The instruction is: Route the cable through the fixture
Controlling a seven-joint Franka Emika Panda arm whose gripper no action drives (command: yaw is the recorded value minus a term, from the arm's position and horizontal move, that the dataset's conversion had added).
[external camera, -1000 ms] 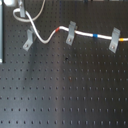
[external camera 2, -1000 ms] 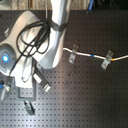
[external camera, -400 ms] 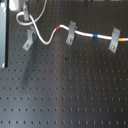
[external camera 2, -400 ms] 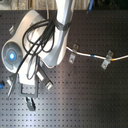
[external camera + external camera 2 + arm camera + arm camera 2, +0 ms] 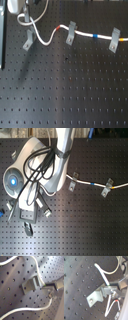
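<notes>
arm shifted right | claw [image 5: 115,291] closed on cable [image 5: 50,40] | beside fixture [image 5: 28,40]

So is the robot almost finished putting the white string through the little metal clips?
Nearly. In the first exterior view the cable already runs past the middle clip and the far clip. Now the gripper sits right at the last fixture, with the cable against it in both wrist views. What is left: seating it there and letting go. Whether the gripper is shut is unclear.
</notes>
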